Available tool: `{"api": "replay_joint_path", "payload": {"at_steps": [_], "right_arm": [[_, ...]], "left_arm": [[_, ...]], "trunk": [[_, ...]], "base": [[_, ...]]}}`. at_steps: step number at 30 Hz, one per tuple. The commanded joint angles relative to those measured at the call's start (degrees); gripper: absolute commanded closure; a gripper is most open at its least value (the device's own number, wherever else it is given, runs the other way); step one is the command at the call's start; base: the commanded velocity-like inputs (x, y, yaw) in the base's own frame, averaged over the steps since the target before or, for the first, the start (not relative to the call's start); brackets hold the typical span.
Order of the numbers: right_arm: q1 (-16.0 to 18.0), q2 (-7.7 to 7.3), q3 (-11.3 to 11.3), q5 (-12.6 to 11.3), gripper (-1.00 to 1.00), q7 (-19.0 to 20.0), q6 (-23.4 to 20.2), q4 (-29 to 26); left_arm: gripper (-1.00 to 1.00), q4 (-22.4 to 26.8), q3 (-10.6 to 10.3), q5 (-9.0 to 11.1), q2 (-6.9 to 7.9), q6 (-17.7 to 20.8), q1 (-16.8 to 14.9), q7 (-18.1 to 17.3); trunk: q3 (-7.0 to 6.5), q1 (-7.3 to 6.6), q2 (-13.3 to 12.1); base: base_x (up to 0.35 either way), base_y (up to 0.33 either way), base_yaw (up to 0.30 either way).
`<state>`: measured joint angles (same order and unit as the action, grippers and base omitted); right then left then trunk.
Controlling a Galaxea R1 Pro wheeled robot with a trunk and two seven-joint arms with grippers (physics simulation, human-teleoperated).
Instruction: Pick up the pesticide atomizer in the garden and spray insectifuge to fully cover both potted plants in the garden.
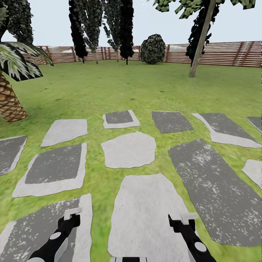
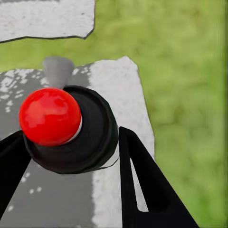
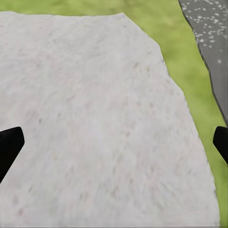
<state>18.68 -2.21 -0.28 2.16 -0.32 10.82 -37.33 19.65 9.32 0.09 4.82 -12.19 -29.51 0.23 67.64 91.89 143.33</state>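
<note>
Lawn (image 1: 145,87) with stepping stones (image 1: 129,149) fills mid-frame, fence (image 1: 218,54) along the top. Left gripper (image 1: 72,214) and right gripper (image 1: 183,220) at bottom: right jaws wide, left jaws closed around the atomizer.

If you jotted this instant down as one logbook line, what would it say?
place: lawn with stepping stones | fence ahead | left gripper: low, holding atomizer | right gripper: open, empty, over pale stone | potted plants: unseen

Both arms low, forward; left tool (image 1: 72,214) holding the atomizer, right tool (image 1: 182,219) spread.
</note>
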Motion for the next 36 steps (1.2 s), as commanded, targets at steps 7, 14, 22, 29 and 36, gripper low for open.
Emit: {"api": "replay_joint_path", "payload": {"at_steps": [7,14,22,29,36], "right_arm": [[0.02,0.01,-0.01,0.22,-1.00,-0.03,0.16,0.40],[0.01,0.01,0.01,0.22,-1.00,-0.03,0.16,0.64],[0.03,0.07,0.01,0.22,-1.00,-0.03,0.16,1.10],[0.02,0.09,0.01,0.22,-1.00,-0.03,0.16,1.12],[0.02,0.10,-0.07,0.22,-1.00,-0.03,0.16,1.23]], "left_arm": [[1.00,0.22,0.12,-0.17,0.02,-0.34,0.17,-0.03],[1.00,0.08,0.17,0.31,0.05,-0.38,0.24,0.02],[1.00,-0.11,0.17,0.33,0.06,-0.45,0.24,0.11],[1.00,-0.20,0.17,0.20,0.02,-0.46,0.24,0.12],[1.00,-0.22,0.16,0.34,0.02,-0.50,0.24,0.05]], "trunk": [[-0.55,-0.01,0.01],[-1.05,-0.01,0.01],[-1.55,-0.01,0.01],[-1.68,-0.01,0.01],[-1.69,-0.01,0.01]], "base": [[0.000,0.000,-0.121],[0.129,0.064,-0.216],[0.287,0.158,-0.225],[0.307,0.152,-0.095],[0.309,0.157,-0.042]]}}
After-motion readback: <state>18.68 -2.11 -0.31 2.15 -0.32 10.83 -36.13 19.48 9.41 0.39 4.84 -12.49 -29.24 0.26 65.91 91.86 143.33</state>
